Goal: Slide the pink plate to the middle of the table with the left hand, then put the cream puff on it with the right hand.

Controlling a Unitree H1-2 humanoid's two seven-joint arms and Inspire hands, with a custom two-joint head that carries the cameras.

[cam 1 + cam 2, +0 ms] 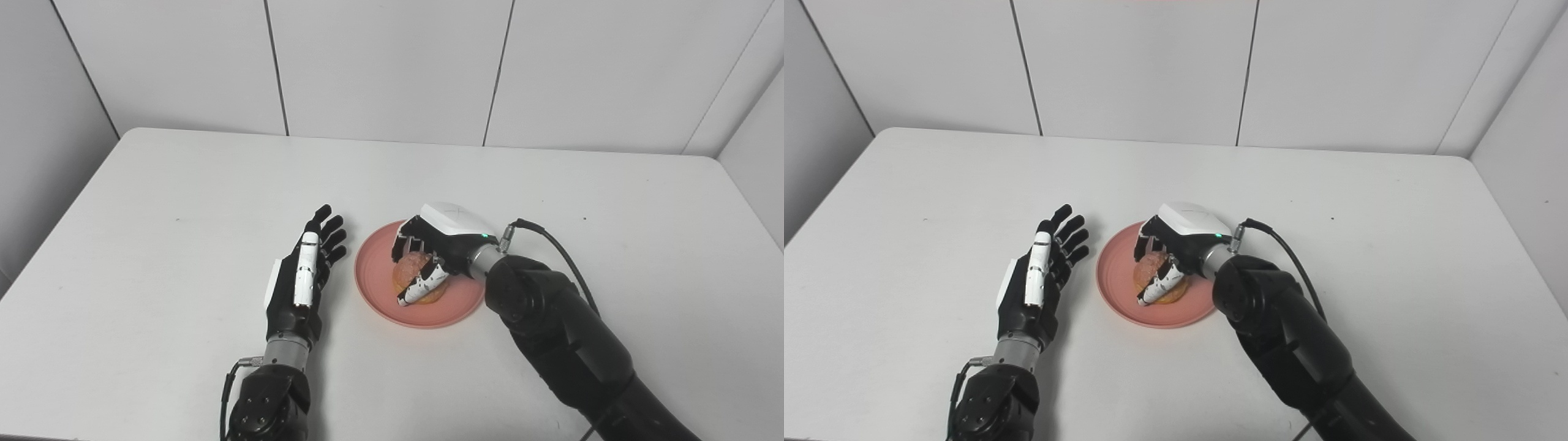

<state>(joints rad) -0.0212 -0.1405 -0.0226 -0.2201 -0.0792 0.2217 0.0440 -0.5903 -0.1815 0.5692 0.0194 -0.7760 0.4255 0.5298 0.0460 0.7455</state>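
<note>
The pink plate (pixel 373 272) lies near the middle of the white table (pixel 184 202). A golden-brown cream puff (pixel 411 269) rests on the plate's centre. My right hand (pixel 441 239) reaches over the plate from the right, its fingers curled behind the puff and its thumb across the front, shut on it. My left hand (pixel 303 275) lies just left of the plate, open, fingers straight and pointing away from me, a small gap from the rim. In the right eye view the cream puff (pixel 1149 267) shows between the fingers of the right hand (pixel 1179 236).
White wall panels close the table at the back and both sides. A black cable (pixel 557 245) loops from the right wrist over the table on the right.
</note>
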